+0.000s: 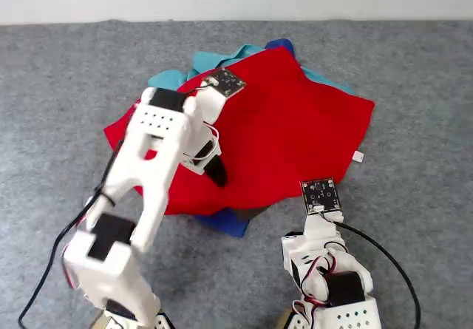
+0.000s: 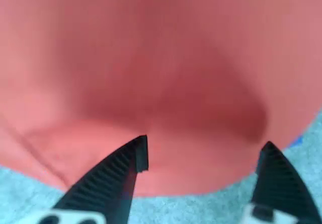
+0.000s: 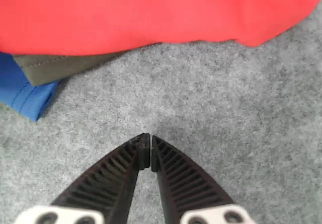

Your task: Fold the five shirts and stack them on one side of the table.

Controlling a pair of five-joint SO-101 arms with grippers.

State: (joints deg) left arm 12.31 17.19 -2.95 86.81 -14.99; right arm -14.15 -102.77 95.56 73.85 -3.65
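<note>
Shows a broad, flat red fabric shirt (image 1: 295, 129) topping a loose pile near the middle of the grey felt-like table surface (image 1: 414, 70). Covers most of the garments beneath, leaving out only a teal cloth edge (image 1: 174, 77) and a dark blue cloth piece on the far side, a bright blue cloth corner (image 1: 229, 224) at the near edge and, beside that corner, an olive-brown cloth strip (image 3: 55, 65). Suggests a task barely begun: nothing folded, nothing stacked to one side.

Places the left gripper (image 2: 205, 148) low over the near-left part of the red fabric shirt (image 2: 161, 58), jaws spread wide and empty, straddling cloth just inside the hem. Reads as a stance for pinching that edge and drawing the top layer off or over. Cannot tell from these views whether touching the cloth or just above.

Sets the right gripper (image 3: 151, 141) over bare grey surface just short of the red hem (image 3: 151, 12), fingertips pressed together with nothing between. Appears parked clear of the pile, leaving the other arm room to work the top layer first.
</note>
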